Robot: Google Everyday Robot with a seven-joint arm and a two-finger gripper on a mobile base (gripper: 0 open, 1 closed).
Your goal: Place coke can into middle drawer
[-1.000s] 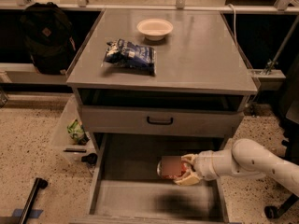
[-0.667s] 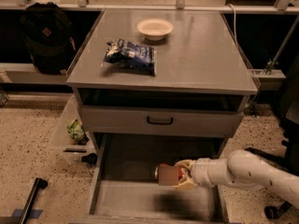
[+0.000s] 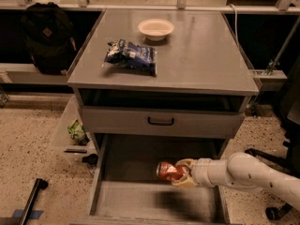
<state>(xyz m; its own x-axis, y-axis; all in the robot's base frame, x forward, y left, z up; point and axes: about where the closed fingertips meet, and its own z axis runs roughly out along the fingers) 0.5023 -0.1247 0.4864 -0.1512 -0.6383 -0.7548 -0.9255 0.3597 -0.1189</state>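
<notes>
Below your tool (image 3: 182, 173) lies the bare floor of the middle drawer (image 3: 140, 201), pulled out toward you. The tool is clamped around the coke can (image 3: 167, 171), which lies sideways in the grip. Going by the shadow under it, I judge it hangs above the floor, so the carry is done and lowering and release are left. The drawer's right wall runs near the arm; to the tool's left there's wide room. Above and behind the tool the drawer front (image 3: 161, 122) overhangs — mind it when lifting out. Farther up, the snack bag (image 3: 131, 56) and bowl (image 3: 156, 28) sit on the surface (image 3: 206, 55).
</notes>
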